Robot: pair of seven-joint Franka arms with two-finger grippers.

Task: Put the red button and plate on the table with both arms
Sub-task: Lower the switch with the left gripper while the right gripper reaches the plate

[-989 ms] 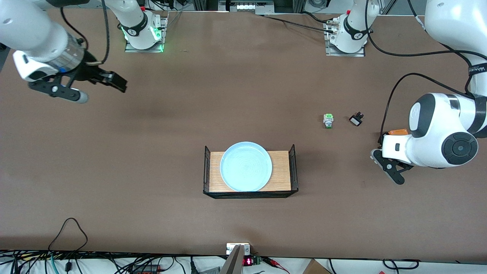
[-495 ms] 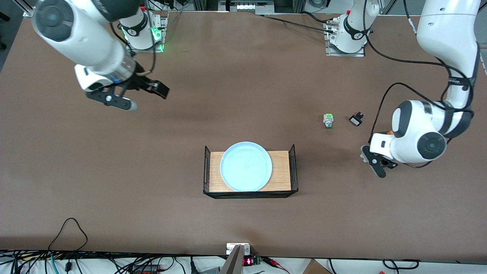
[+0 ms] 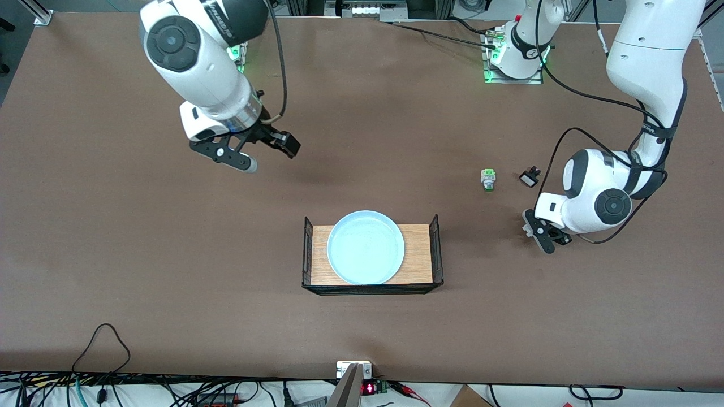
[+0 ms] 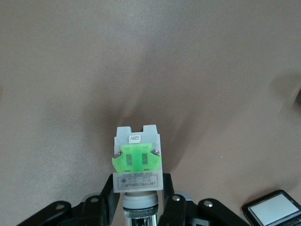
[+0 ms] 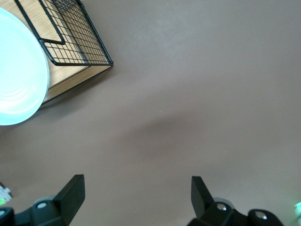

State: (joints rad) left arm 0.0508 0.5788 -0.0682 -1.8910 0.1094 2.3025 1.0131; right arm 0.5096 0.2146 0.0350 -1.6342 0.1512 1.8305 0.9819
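**Button gripped, plate waiting on the tray**

The left gripper [image 4: 136,212] is clamped on the button [image 4: 137,165], its 2 fingers pinching the silvery barrel below the green block; the red cap is hidden. It hangs low over the table [image 3: 113,254] toward the left arm's end, close to the black part [image 3: 529,178] and the green-tipped part [image 3: 487,180]. The button looks light, rigid and hard-shelled, so a narrow pinch across its flat sides should hold, though the smooth barrel could twist.

The plate [image 3: 366,247] lies flat on the tray [image 3: 418,254] between 2 mesh ends, well apart from both grippers. It looks stiff, glossy and probably breakable; its shallow rim is the only purchase, best taken where it clears the mesh.

The right gripper [image 3: 257,154] stands wide and empty over bare table.
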